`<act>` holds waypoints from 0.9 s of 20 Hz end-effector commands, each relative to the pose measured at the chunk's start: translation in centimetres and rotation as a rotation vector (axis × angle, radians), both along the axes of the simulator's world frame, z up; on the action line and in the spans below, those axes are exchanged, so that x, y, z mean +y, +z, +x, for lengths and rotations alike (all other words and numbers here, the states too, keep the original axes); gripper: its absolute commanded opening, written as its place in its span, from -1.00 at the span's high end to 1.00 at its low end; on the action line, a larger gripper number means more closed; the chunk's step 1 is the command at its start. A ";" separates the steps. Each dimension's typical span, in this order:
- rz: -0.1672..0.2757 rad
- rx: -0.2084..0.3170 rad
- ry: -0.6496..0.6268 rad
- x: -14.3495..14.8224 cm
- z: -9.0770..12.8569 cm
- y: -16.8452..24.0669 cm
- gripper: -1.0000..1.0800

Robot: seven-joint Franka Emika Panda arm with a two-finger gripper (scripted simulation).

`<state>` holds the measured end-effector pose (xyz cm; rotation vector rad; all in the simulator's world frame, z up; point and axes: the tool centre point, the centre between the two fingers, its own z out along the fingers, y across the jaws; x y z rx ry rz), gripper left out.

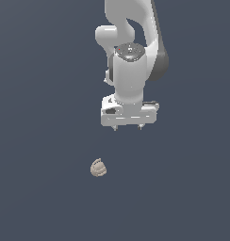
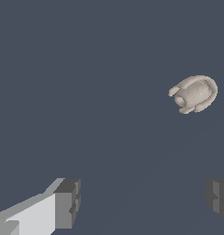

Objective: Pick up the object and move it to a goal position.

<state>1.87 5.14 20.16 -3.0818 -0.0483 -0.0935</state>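
Exterior view: a plain dark blue-grey surface fills the whole picture; no edge, wall or horizon shows, so I cannot tell if it is a tabletop or a floor.
Surface: it is flat, matte and of one colour, with no marks and no clear shadows on it.
Room: nothing of a room is visible in either view, only the same dark surface.
Arm: the white Panda arm enters from the upper edge of the exterior view and points down, with grey parts on the side toward the exterior view's right.
Gripper: the gripper hangs above the surface, with its white body horizontal and only two short tips showing under it.
Fingers: in the wrist view the two dark grey fingers stand wide apart with only bare surface between them, so they are released and hold nothing.
Object: the object is a small beige-tan lump with ribbed grooves like a shell, and it lies alone on the surface.
Object place: in the exterior view it is lower in the picture than the gripper and a little toward the exterior view's left, well apart from the tips.
Wrist view: the object shows away from the gap between the fingers, not touching either one.
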 end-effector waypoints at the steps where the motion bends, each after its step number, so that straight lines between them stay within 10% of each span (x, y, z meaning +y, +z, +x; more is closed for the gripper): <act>1: -0.002 0.001 0.011 -0.2 0.3 -0.2 -0.92; 18: -0.043 0.016 0.272 -5.6 6.6 -4.7 -0.92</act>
